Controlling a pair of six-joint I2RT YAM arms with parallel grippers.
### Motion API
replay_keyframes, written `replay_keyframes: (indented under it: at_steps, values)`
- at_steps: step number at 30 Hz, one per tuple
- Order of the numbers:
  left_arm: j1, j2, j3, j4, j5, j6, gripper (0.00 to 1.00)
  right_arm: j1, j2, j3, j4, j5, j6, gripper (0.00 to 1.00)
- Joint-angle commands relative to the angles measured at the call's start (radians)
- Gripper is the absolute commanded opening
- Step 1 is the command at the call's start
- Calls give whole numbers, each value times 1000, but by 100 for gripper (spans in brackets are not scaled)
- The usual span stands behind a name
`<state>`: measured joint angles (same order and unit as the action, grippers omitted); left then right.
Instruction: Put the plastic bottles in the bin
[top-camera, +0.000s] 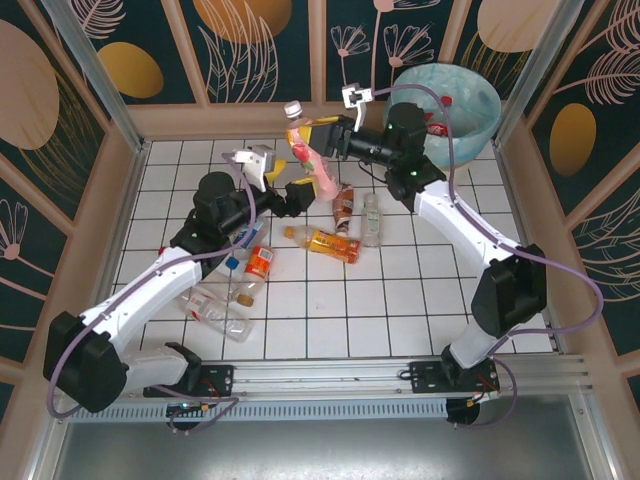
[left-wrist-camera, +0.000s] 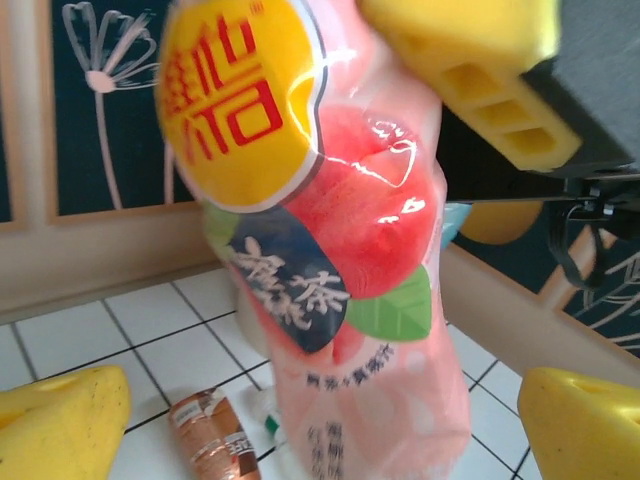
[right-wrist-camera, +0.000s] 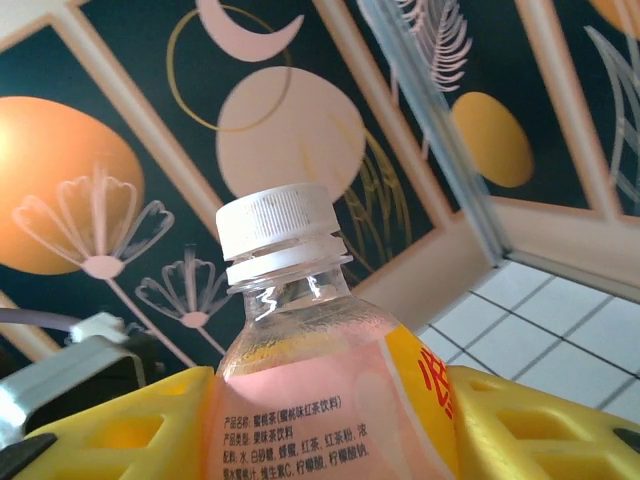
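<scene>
A pink-labelled plastic bottle (top-camera: 308, 155) with a white cap (top-camera: 293, 108) hangs tilted above the tiles at the back. My right gripper (top-camera: 318, 135) is shut on its upper body; in the right wrist view both yellow fingers (right-wrist-camera: 130, 430) press the bottle (right-wrist-camera: 320, 400) below the cap (right-wrist-camera: 275, 220). My left gripper (top-camera: 297, 185) stands open round the bottle's lower end. In the left wrist view its fingers (left-wrist-camera: 60, 420) are apart from the bottle (left-wrist-camera: 330, 260). The bin (top-camera: 487, 100), white with a blue-green liner, stands at the back right.
Several more bottles lie on the tiles: orange-labelled (top-camera: 333, 243), brown (top-camera: 343, 203), clear (top-camera: 371, 218), red-orange (top-camera: 259, 262) and clear ones (top-camera: 215, 310) near the left arm. The brown bottle (left-wrist-camera: 210, 440) lies to the right of the left gripper. Wooden walls enclose the table.
</scene>
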<state>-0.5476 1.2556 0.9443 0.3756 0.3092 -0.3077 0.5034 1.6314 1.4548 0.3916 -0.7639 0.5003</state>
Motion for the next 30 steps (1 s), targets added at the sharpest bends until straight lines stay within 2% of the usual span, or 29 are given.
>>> replay_keyframes:
  at_steps: [1, 5, 7, 9, 11, 13, 14, 18, 24, 27, 30]
  values:
    - [5, 40, 53, 103, 109, -19, 99, 7, -41, -47, 221, -84, 122, 45]
    - [5, 84, 89, 116, 116, -41, 97, 17, -43, -80, 368, -117, 210, 45]
    - [4, 95, 97, 122, 110, -42, 90, 21, -42, -89, 384, -118, 219, 45]
    - [5, 105, 114, 106, 100, -39, 77, 21, -48, -92, 374, -117, 211, 46]
    - [5, 108, 131, 83, 115, -22, 56, 21, -56, -84, 308, -104, 164, 48]
    - [4, 105, 141, 57, 110, -5, 40, 23, -69, -57, 192, -76, 81, 58]
    - [5, 99, 142, 42, 107, 4, 37, 24, -76, -37, 111, -54, 26, 64]
    - [5, 76, 137, -26, 92, 61, 37, 29, -81, 68, -184, 68, -155, 77]
    - [2, 79, 159, -180, 122, 190, 37, 83, 7, 274, -488, 158, -334, 77]
    - [1, 81, 168, -229, 125, 230, 38, 114, 55, 362, -586, 214, -394, 65]
    - [1, 69, 160, -235, 109, 244, 39, 121, 93, 431, -670, 272, -417, 48]
